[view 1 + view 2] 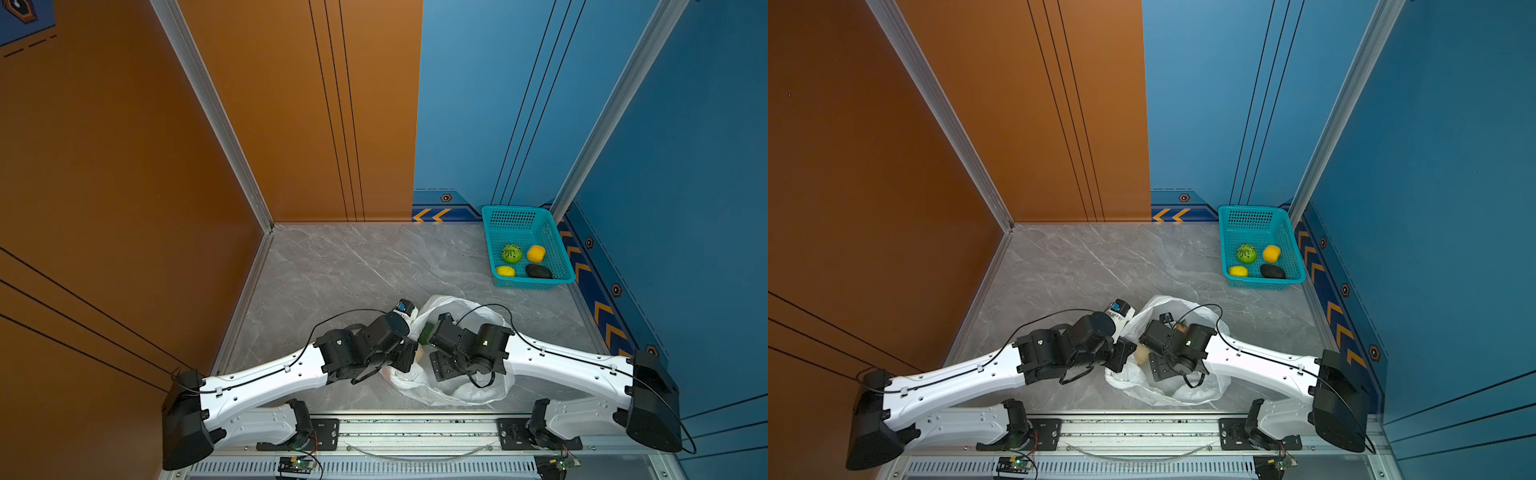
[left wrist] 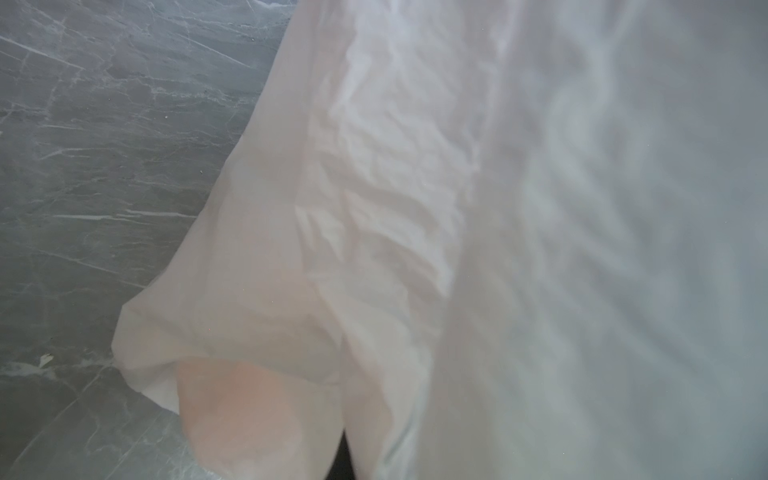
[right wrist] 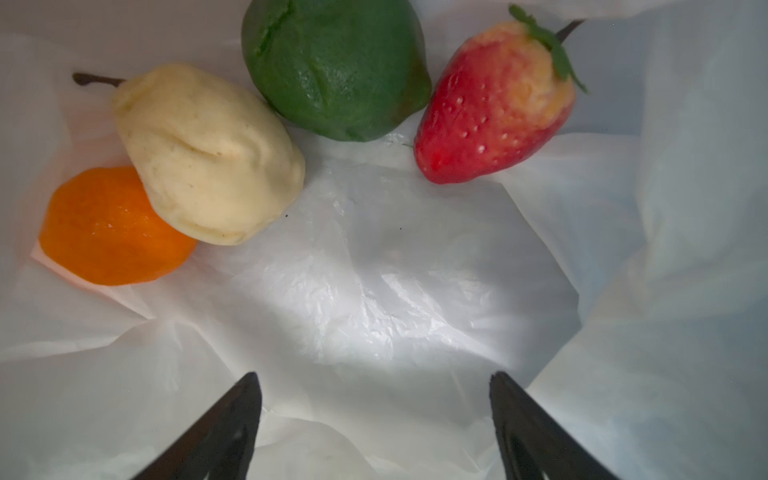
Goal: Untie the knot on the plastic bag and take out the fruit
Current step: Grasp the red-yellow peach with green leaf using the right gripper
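Both top views: shows bag (image 1: 411,384) open on tabletop (image 1: 332,270), four fruits (image 1: 512,253) in basket (image 1: 532,283). Left wrist: pinches bag film in left tool (image 2: 344,457). Right wrist: holds right tool (image 3: 372,376) wide, empty, inside bag, short of strawberry (image 3: 494,104) and pear (image 3: 208,153).

plastic bag (image 1: 1212,384) crumpled on grey surface (image 1: 1079,270), left arm (image 1: 955,382) and right arm (image 1: 1266,361) over it, teal basket (image 1: 1250,218) holds four fruit (image 1: 1246,253)

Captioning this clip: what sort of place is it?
Probably a robot test cell: orange panel and blue panel walls, aluminium frame post, arms mounted on a metal rail.
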